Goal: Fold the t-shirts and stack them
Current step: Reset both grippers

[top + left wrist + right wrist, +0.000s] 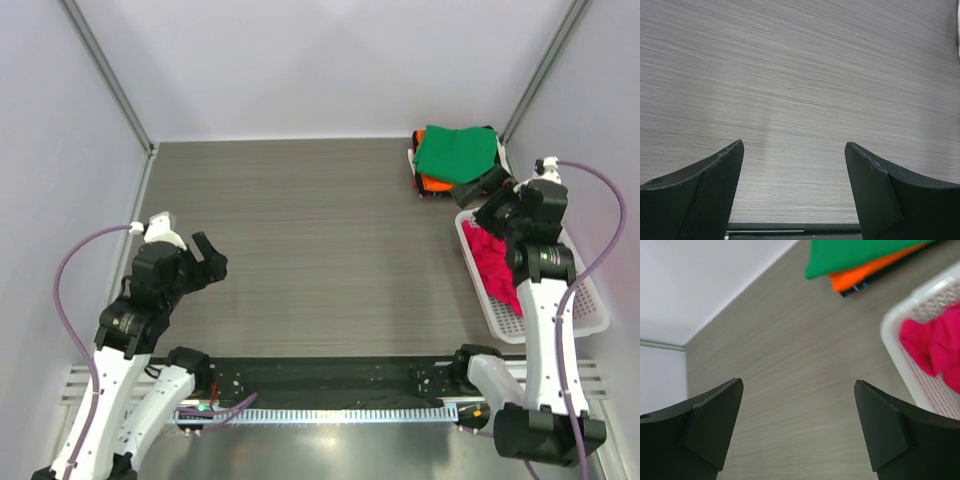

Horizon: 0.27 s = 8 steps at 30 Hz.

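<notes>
Folded t-shirts lie stacked at the table's back right corner: a green one [455, 152] on top, an orange one [434, 184] under it and a dark layer at the bottom. A crumpled pink t-shirt [494, 264] lies in the white mesh basket [590, 300] on the right. My right gripper [490, 197] hovers open and empty between the stack and the basket. The right wrist view shows the gripper [798, 385] over bare table, with the green t-shirt [860, 255], orange t-shirt [865, 274] and pink t-shirt [935, 345] ahead. My left gripper [210, 258] [794, 150] stands open and empty over the table's left side.
The basket's rim [900, 320] sits close on the right of my right gripper. Grey walls with metal posts close in the table at the back and sides. A black strip with a rail runs along the near edge [320, 385].
</notes>
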### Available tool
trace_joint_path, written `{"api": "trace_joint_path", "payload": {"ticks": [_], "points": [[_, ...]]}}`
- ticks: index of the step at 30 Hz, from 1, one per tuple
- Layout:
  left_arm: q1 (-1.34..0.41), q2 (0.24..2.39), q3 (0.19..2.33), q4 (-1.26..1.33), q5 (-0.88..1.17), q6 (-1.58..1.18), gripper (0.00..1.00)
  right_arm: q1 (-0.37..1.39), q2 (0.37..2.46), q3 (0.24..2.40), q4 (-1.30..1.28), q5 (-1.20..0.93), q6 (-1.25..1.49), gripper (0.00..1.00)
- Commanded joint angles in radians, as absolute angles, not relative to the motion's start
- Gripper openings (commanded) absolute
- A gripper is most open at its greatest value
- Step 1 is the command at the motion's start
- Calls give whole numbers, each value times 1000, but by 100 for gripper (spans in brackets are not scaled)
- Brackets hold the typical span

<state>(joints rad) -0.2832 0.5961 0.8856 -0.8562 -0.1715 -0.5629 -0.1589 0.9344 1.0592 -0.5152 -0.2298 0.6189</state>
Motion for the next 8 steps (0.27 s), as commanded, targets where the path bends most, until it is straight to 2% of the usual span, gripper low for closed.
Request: {"api": "trace_joint_path", "payload": {"ticks": [1, 8], "points": [[-282, 588, 888, -811, -155, -538, 83, -160, 841, 1052, -682, -98, 549, 100], [-282, 578, 893, -813, -144, -526, 84, -158, 839, 1026, -793, 133, 543, 100]]}}
